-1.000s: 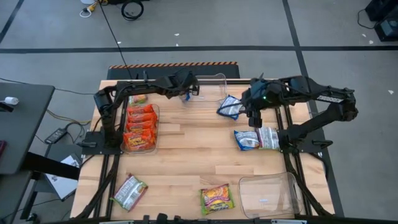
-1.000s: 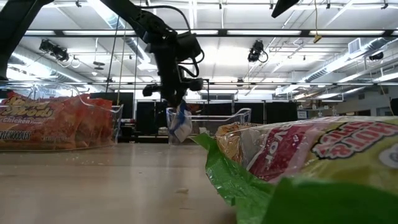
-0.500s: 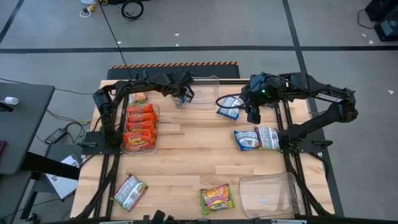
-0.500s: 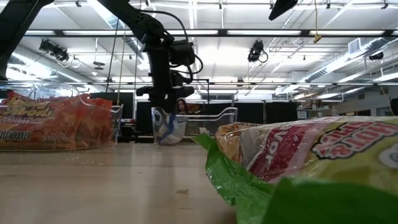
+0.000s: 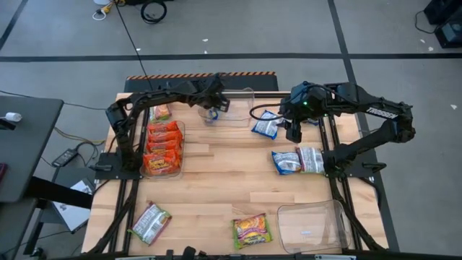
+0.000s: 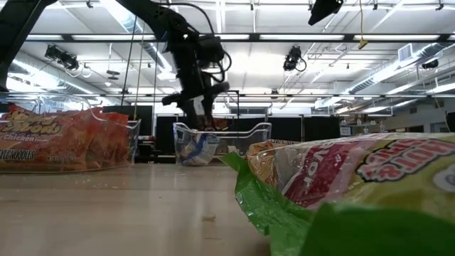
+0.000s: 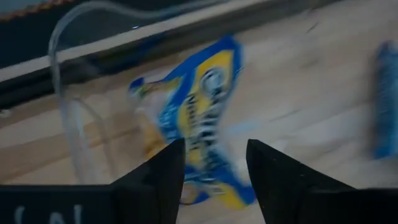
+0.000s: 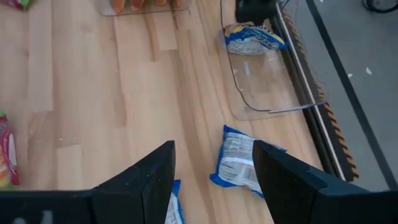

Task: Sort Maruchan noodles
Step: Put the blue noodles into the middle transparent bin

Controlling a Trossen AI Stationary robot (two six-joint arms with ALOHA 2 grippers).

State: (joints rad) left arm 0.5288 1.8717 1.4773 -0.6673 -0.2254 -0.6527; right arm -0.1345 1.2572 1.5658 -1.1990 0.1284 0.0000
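Note:
A blue-and-yellow Maruchan packet (image 7: 205, 118) lies inside the clear tray (image 5: 242, 108) at the table's far middle, near the tray's left end. My left gripper (image 5: 216, 106) hangs open just above it (image 6: 202, 107), touching nothing. My right gripper (image 5: 294, 131) is open too, hovering over the wood just right of a blue packet (image 8: 239, 165) that lies flat on the table (image 5: 216, 180). More noodle packets lie flat: a blue one (image 5: 286, 162) beside a silver-white one (image 5: 312, 159), a silver-red one (image 5: 150, 222) and a yellow-green one (image 5: 250, 231).
A clear tray (image 5: 163, 144) at the left holds several orange packets, with one more packet (image 5: 160, 113) behind it. Another clear tray (image 5: 314, 227) stands at the near right corner. Bare wood lies in the table's middle.
My left gripper has opened and let go of the blue-and-yellow packet, which hung below its fingers a second ago and has dropped into the far clear tray. The gripper then rose a little above the tray.

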